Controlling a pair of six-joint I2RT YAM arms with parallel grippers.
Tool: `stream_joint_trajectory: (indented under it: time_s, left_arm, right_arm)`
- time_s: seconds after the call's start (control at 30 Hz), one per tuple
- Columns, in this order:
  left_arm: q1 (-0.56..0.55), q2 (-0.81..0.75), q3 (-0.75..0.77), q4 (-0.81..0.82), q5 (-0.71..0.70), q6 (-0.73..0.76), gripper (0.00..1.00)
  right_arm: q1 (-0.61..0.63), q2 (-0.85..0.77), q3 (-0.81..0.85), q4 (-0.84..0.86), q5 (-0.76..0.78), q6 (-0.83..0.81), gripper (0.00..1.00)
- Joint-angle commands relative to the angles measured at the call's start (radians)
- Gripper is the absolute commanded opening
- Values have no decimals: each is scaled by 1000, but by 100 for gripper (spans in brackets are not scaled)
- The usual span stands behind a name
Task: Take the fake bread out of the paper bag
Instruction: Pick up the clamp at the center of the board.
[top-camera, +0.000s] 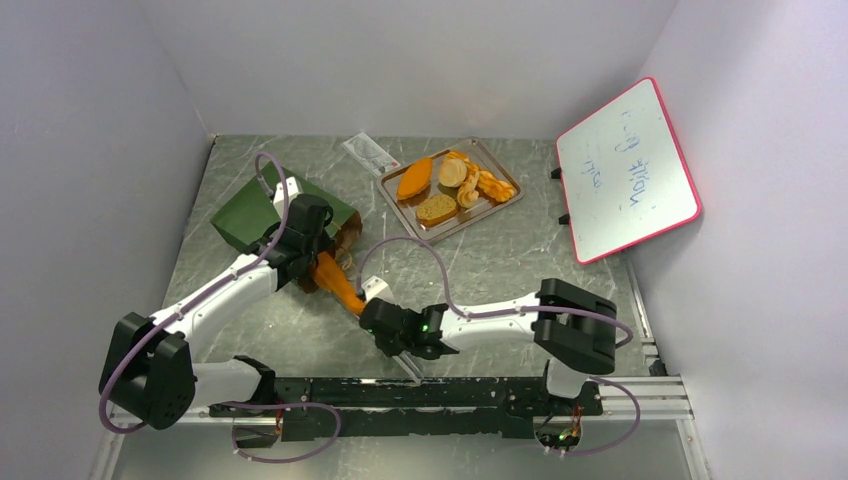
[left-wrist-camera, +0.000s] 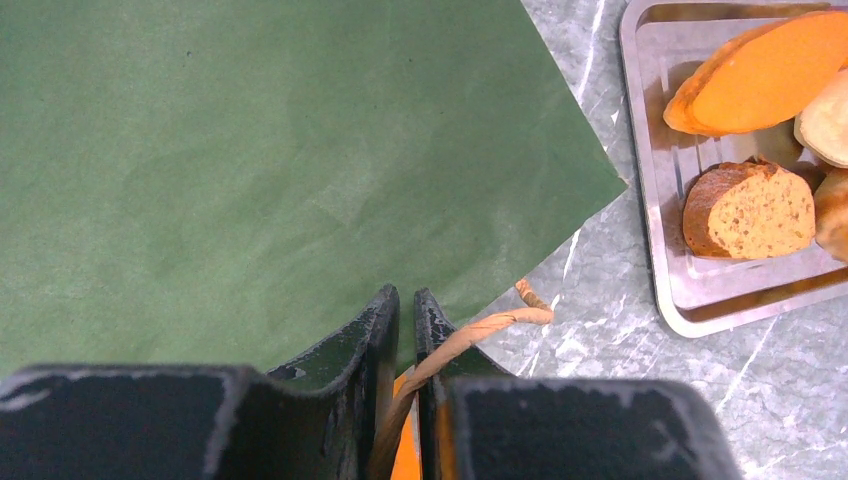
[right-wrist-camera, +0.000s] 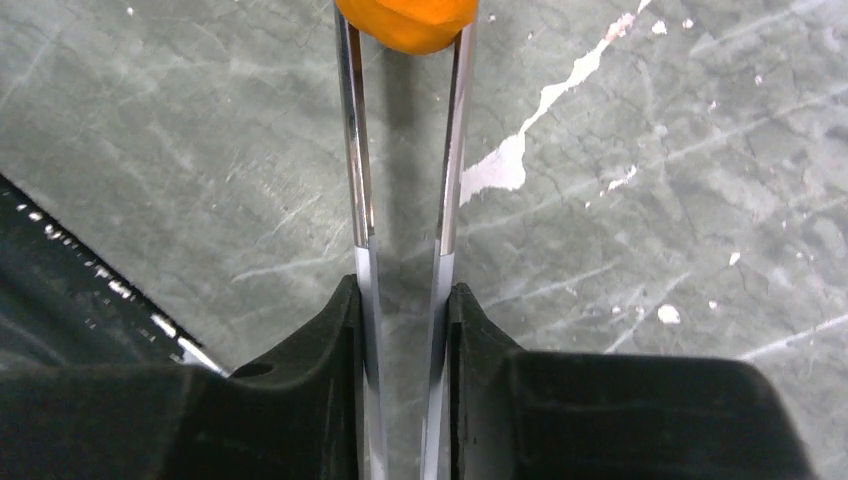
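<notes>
Now the left gripper (left-wrist-camera: 405, 302) is clenched on the handle (left-wrist-camera: 490, 325) of the paper bag (left-wrist-camera: 250, 150). The right gripper (right-wrist-camera: 405, 300) squeezes tongs (right-wrist-camera: 357, 150) pinching an orange bread piece (top-camera: 336, 281) at the bag's mouth; other bread (top-camera: 437, 208) sits on the tray (left-wrist-camera: 635, 150)

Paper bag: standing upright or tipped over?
Tipped over: the bag lies on its side on the table, broad green face up.

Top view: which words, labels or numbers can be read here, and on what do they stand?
Whiteboard: handwriting, too blurred to read.
Packet: print, if any, is too small to read.
Bag: no text seen.
</notes>
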Motion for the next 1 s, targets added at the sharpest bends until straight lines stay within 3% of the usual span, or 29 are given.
stream_joint_trajectory:
  time_s: [0.0, 0.1, 0.47, 0.97]
  left_arm:
    - [-8, -19, -7, 21, -7, -10, 7]
    - [-8, -9, 1, 20, -16, -12, 7]
    - [-8, 8, 53, 7, -63, 3, 7]
    - [-8, -32, 107, -21, -143, 76, 7]
  right_arm:
    - [4, -90, 2, -48, -24, 46, 11]
    - [5, -127, 3, -75, -39, 68, 7]
    - [17, -309, 4, -235, -35, 165, 6]
    - [34, -641, 40, -467, 108, 341, 3]
